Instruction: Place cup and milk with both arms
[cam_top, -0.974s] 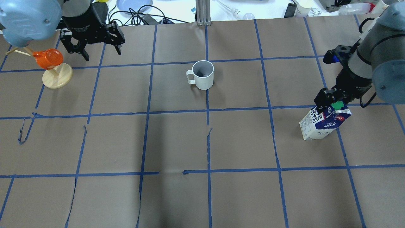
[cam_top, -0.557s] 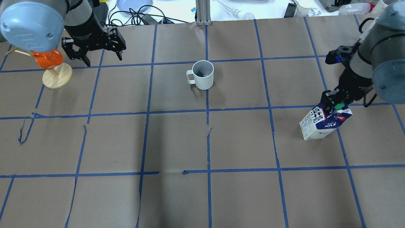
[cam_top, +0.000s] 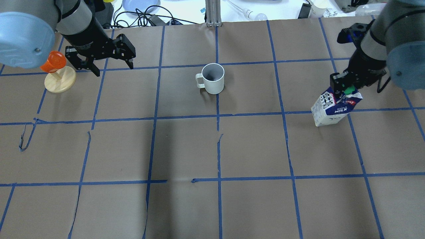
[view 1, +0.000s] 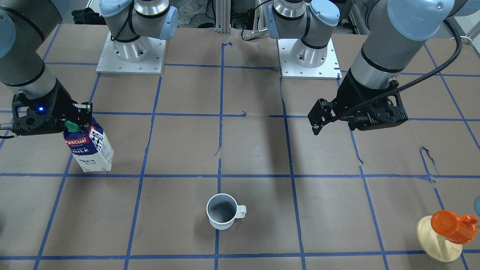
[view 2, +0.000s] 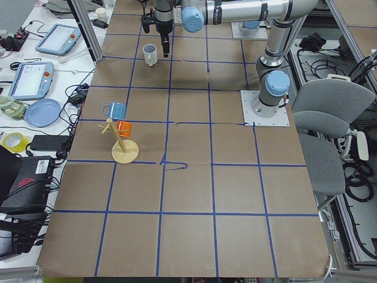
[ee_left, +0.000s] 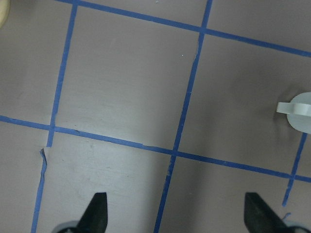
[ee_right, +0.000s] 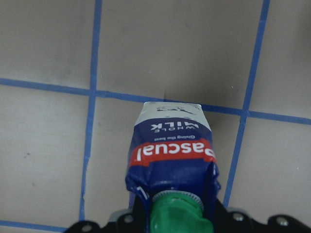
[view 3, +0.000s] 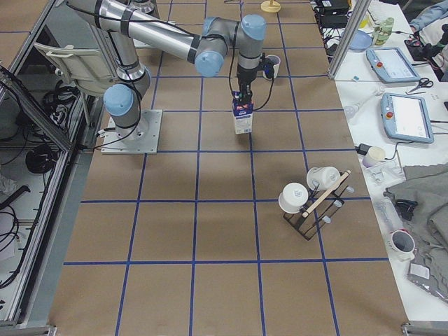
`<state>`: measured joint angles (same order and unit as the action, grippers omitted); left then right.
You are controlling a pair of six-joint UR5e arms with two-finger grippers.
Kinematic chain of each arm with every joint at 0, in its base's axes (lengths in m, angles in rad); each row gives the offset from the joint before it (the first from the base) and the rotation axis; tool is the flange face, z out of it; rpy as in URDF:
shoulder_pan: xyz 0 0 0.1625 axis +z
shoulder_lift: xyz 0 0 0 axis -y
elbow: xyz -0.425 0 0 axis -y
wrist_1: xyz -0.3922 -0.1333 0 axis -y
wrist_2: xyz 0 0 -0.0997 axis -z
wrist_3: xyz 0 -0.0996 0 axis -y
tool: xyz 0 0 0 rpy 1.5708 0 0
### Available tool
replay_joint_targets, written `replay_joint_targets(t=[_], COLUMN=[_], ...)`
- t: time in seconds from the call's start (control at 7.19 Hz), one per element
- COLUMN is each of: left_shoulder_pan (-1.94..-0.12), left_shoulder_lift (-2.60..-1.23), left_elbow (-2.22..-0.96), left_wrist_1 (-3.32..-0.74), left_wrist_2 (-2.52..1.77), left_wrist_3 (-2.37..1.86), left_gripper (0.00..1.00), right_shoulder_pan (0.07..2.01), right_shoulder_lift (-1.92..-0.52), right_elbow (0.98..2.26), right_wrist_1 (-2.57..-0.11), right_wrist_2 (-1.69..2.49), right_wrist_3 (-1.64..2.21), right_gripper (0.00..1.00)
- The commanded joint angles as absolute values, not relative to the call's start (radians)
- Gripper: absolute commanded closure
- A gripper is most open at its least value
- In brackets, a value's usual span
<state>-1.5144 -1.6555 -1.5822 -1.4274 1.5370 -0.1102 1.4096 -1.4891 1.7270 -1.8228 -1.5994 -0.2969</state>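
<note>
Across the counter (cam_top: 252,205): milk gripped on the right, cup unattended at centre.
Right claw (view 1: 75,120) is clamped on the gable top of the milk (view 1: 90,148), which sits slightly tilted on the robot's right side. Whether its base is clear of the surface cannot be told. Recommended: carry it slowly and set the base flat before release, since a grip this high lets the carton swing. Left claw (cam_top: 114,69) is spread wide and empty, well apart from the cup (cam_top: 213,79). That cup stands upright with its handle toward the left arm's side, so the approach should straddle the wall squarely. Legible on carton: red "Pascual" band, "WHOLE MILK". Cup lettering is too small to read.
</note>
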Motion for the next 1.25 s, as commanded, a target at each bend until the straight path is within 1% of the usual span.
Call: replay_joint_targets(t=[0.0, 0.28, 0.42, 0.83, 1.11], left_shoulder_pan=[-1.511, -1.503, -1.493, -1.493, -1.491], left_shoulder_lift=[-1.623, -1.623, -1.623, -1.626, -1.626], left_elbow=[-1.611, -1.612, -1.614, -1.62, -1.62], left_wrist_1=[-1.422, -1.422, -1.422, -1.42, -1.419], left_wrist_2=[1.56, 1.557, 1.557, 1.555, 1.554], left_wrist_3=[-0.092, -0.092, -0.092, -0.092, -0.092], left_gripper=[0.0, 0.0, 0.0, 0.0, 0.0], right_shoulder_pan=[1.596, 1.702, 1.722, 1.724, 1.724], right_shoulder_lift=[-1.357, -1.216, -1.172, -1.08, -1.059], right_elbow=[1.511, 1.326, 1.278, 1.188, 1.189], right_wrist_1=[-1.797, -1.769, -1.77, -1.778, -1.779], right_wrist_2=[-1.58, -1.493, -1.491, -1.462, -1.462], right_wrist_3=[-0.079, 0.085, 0.11, 0.098, 0.1], right_gripper=[0.55, 0.54, 0.54, 0.52, 0.52])
